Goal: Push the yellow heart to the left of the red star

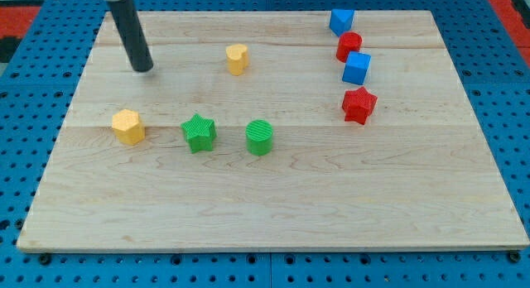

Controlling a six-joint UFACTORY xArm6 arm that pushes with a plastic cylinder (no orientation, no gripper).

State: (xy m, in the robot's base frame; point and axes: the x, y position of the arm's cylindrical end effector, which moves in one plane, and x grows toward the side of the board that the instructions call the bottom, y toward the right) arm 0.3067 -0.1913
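One yellow heart (237,59) upright, orientation unclear, left of red star (358,104)

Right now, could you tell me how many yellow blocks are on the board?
2. The yellow heart sits near the view's top centre, right of my tip. The other yellow block lies at the view's left, beside the green star. None seems hidden.

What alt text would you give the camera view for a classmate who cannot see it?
My tip rests on a wooden board, to the view's left of the yellow heart, apart from it. The red star sits at the view's right with a red block and two blue blocks; a yellow hexagon, green star and green cylinder line the middle.
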